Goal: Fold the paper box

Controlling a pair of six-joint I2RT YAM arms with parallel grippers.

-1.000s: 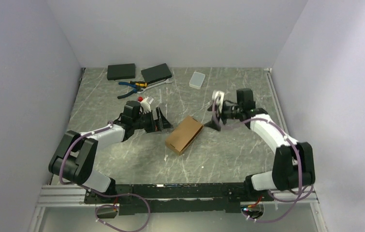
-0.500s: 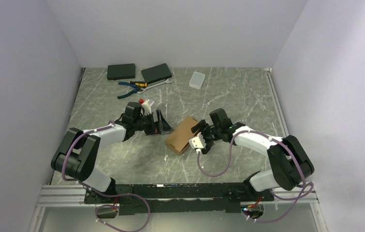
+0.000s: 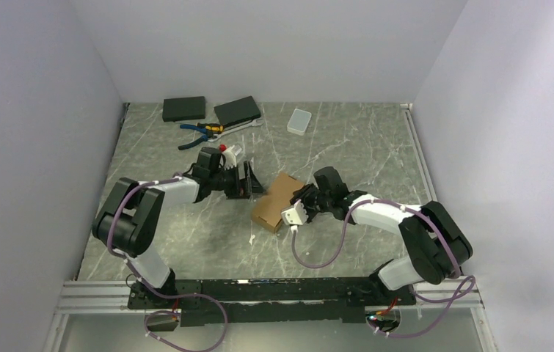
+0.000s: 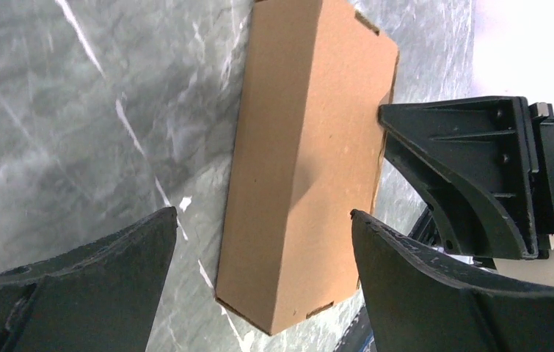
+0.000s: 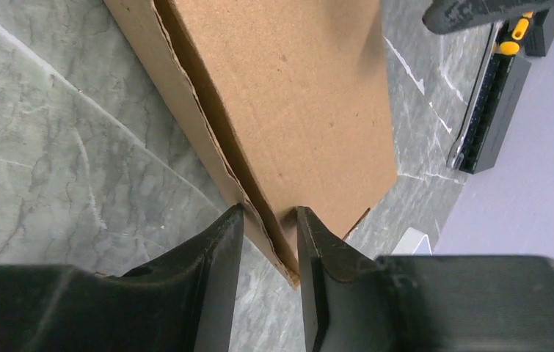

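Note:
The paper box (image 3: 279, 202) is a small brown cardboard rectangle lying closed and flat on the marble table, also seen in the left wrist view (image 4: 303, 161) and the right wrist view (image 5: 288, 88). My right gripper (image 3: 299, 202) comes at it from the right. Its jaws (image 5: 268, 213) pinch the box's right long edge, one finger on the side wall and one on the top face. My left gripper (image 3: 254, 183) stands open just left of the box. Its fingers (image 4: 263, 216) are spread wider than the box's end and do not touch it.
Two flat black boxes (image 3: 183, 108) (image 3: 237, 111) lie at the back left, with blue-and-yellow pliers (image 3: 202, 132) in front of them. A small translucent white case (image 3: 299, 121) sits at the back centre. Purple-grey walls close in the table on three sides.
My right arm swung from behind the box's right end down to its near right side, and its jaws narrowed onto the edge. My left gripper shifted slightly down, staying open.

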